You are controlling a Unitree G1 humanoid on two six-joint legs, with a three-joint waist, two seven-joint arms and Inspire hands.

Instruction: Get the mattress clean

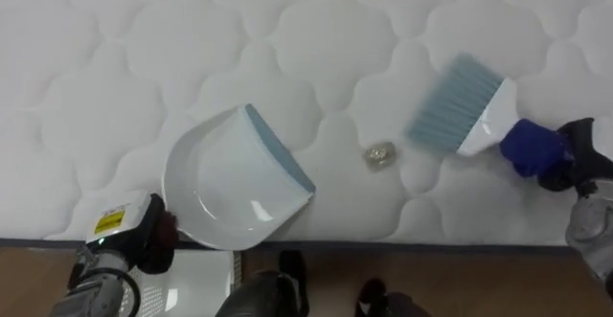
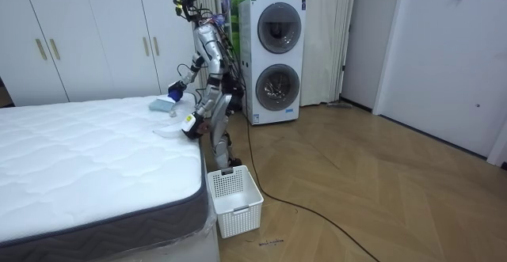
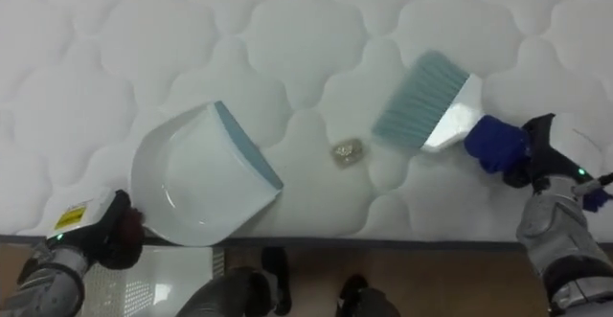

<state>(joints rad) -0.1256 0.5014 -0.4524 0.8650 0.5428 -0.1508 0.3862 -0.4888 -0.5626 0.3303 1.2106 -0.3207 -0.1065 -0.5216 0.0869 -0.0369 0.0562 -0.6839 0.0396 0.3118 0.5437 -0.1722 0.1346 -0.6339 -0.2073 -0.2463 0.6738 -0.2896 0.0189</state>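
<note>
A white dustpan (image 1: pixel 225 183) with a grey-blue lip lies on the white quilted mattress (image 1: pixel 96 68) near its front edge, its mouth facing right. My left hand (image 1: pixel 153 236) is curled on the pan's rear end at the lower left. A small crumpled scrap (image 1: pixel 379 154) lies on the mattress just right of the pan's lip. Further right is a brush (image 1: pixel 460 106) with light blue bristles, a white head and a blue handle. The bristles rest on the mattress, pointing up and left, close to the scrap. My right hand (image 1: pixel 573 154) is shut on the handle.
I stand at the bed's side (image 2: pixel 79 151), by its corner, bent over the edge. A white slatted basket (image 2: pixel 234 200) sits on the wooden floor at the bed's foot. A stacked washer and dryer (image 2: pixel 273 56) stands behind me, with white wardrobes (image 2: pixel 79 32) beyond the bed.
</note>
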